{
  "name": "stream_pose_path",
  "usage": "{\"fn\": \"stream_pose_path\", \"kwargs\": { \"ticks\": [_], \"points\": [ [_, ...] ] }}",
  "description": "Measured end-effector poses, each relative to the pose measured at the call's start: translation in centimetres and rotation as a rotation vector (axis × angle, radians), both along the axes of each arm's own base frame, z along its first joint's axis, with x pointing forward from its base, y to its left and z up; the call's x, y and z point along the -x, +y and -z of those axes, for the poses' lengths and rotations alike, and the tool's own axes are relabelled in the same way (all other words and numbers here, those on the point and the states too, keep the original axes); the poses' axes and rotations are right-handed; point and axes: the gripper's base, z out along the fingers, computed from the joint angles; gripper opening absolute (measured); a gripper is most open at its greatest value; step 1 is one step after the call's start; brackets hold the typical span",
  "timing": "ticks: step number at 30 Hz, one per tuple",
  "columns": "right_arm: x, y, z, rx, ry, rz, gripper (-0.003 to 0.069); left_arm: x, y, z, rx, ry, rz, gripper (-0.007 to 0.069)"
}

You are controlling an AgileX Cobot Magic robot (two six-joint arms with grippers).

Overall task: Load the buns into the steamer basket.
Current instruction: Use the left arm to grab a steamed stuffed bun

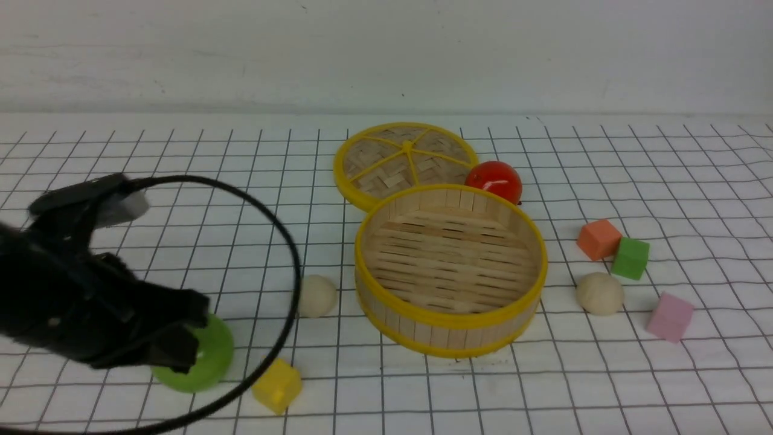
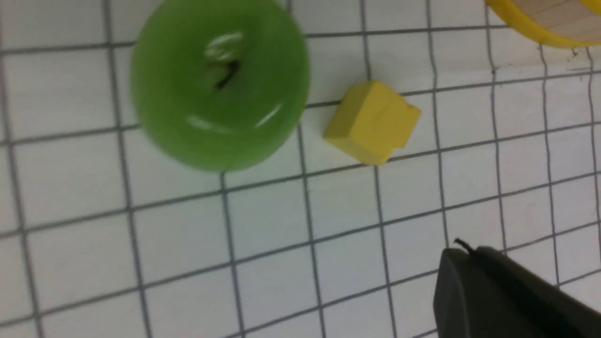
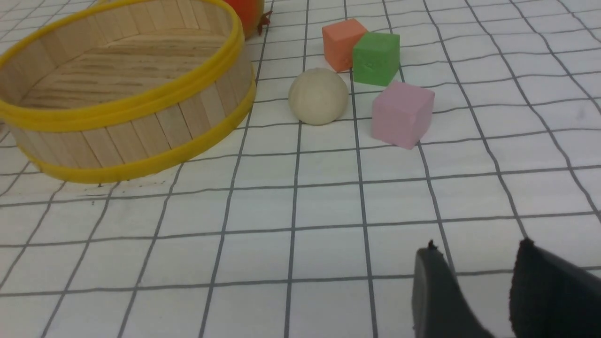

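Observation:
The steamer basket (image 1: 450, 320) stands mid-table with nothing inside, and its wall (image 3: 127, 108) also shows in the right wrist view. One cream bun (image 1: 316, 295) lies just left of it. The other bun (image 1: 598, 293) lies to its right, seen also (image 3: 318, 96) beside the cubes. My left gripper (image 1: 187, 338) hangs low at the near left, over a green apple and well short of the left bun. Its fingers (image 2: 462, 256) are pressed together, shut on nothing. My right gripper (image 3: 476, 249) is open and empty, some way nearer than the right bun.
A green apple (image 1: 205, 356) and a yellow cube (image 1: 276, 385) lie by my left gripper. The flat woven lid (image 1: 404, 160) and a red fruit (image 1: 495, 180) sit behind the basket. Orange (image 1: 598, 238), green (image 1: 630, 258) and pink (image 1: 669, 316) cubes surround the right bun.

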Motion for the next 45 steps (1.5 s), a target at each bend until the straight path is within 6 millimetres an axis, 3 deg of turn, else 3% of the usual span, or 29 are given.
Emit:
{"fn": "stream_pose_path", "kwargs": {
  "ticks": [5, 13, 18, 24, 32, 40, 45],
  "points": [
    [0.0, 0.0, 0.0, 0.000, 0.000, 0.000, 0.0239, -2.3, -4.8, -0.2, -0.099, -0.011, 0.122, -0.0013],
    [0.0, 0.0, 0.0, 0.000, 0.000, 0.000, 0.0239, -8.0, -7.3, 0.8, -0.209, -0.062, 0.092, -0.0010],
    [0.0, 0.0, 0.0, 0.000, 0.000, 0.000, 0.0239, -11.3, -8.8, 3.1, -0.244, -0.045, 0.111, 0.0095],
    [0.0, 0.0, 0.0, 0.000, 0.000, 0.000, 0.0239, -13.6, -9.7, 5.5, -0.299, -0.027, 0.130, 0.0231],
    [0.0, 0.0, 0.0, 0.000, 0.000, 0.000, 0.0239, -15.0, -10.0, 8.1, -0.345, -0.036, 0.151, 0.0237],
    [0.0, 0.0, 0.0, 0.000, 0.000, 0.000, 0.0239, -15.4, -10.2, 8.9, -0.343, -0.052, 0.153, 0.0234],
    [0.0, 0.0, 0.0, 0.000, 0.000, 0.000, 0.0239, -15.5, -10.2, 8.9, -0.344, -0.058, 0.154, 0.0156]
  ]
}}
